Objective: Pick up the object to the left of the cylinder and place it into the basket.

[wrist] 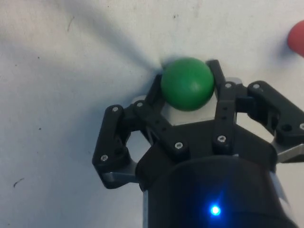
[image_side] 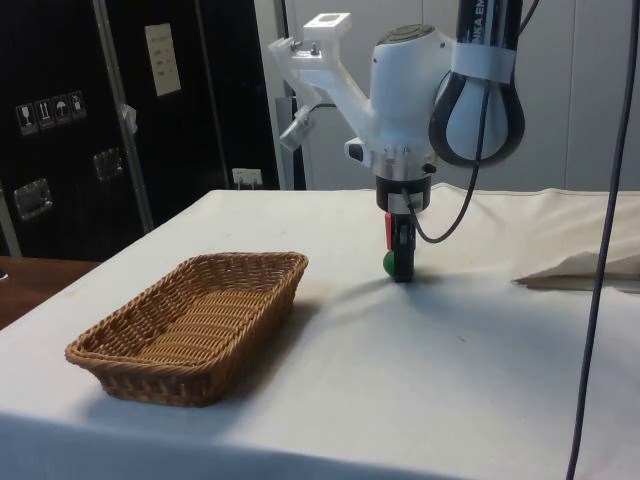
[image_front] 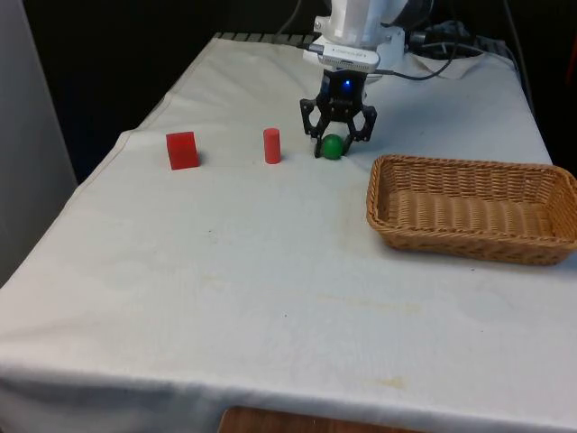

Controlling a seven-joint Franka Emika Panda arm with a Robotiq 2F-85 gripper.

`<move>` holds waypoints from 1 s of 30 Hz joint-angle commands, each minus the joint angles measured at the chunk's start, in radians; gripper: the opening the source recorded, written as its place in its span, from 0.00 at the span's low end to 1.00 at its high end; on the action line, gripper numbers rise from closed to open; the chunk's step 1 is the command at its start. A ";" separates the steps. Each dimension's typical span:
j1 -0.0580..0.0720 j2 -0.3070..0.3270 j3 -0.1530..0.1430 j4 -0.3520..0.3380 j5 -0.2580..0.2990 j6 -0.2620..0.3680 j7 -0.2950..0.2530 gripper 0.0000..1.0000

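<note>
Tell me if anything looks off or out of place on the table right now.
One oddity: the gripper is closed around the green ball, which lies on the front view's right of the red cylinder. The red cube sits on the cylinder's other side, untouched. The basket stands upright, and nothing looks spilled or damaged.

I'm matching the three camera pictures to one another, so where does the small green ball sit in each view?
Front view: the small green ball lies on the cloth between the fingers of the black gripper, on the front view's right of the red cylinder.
Side view: its green edge peeks out beside the gripper, beyond the wicker basket.
Wrist view: the ball sits between the fingers.
Shared landmark: the gripper around it.
</note>
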 commanded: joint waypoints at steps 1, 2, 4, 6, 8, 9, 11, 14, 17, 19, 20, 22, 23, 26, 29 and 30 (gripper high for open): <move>-0.002 0.001 0.000 -0.001 0.000 0.001 -0.001 0.00; -0.002 0.001 0.000 -0.001 0.000 0.001 -0.001 0.00; -0.001 0.001 0.000 -0.001 0.000 0.001 0.000 0.00; -0.001 0.001 0.000 -0.001 0.000 0.001 0.000 0.00; 0.000 0.000 0.000 0.000 0.000 0.000 0.000 0.00; 0.002 -0.006 -0.006 0.000 -0.001 -0.005 0.001 0.00; 0.005 -0.016 -0.012 0.000 -0.002 -0.011 0.001 0.00; 0.011 -0.039 -0.023 -0.001 -0.005 -0.023 0.002 0.00; 0.013 -0.070 -0.034 0.001 -0.011 -0.045 0.004 0.00; 0.000 -0.079 -0.014 -0.004 0.000 -0.042 -0.002 0.00; 0.013 -0.088 -0.037 0.001 -0.013 -0.057 0.003 0.00; 0.012 -0.105 -0.041 0.002 -0.015 -0.070 0.001 0.00; 0.012 -0.114 -0.042 0.004 -0.016 -0.077 0.001 0.00; 0.009 -0.146 -0.040 0.012 -0.018 -0.106 0.004 0.00; 0.008 -0.161 -0.037 0.018 -0.017 -0.122 0.006 0.00; 0.008 -0.169 -0.035 0.022 -0.016 -0.132 0.008 0.00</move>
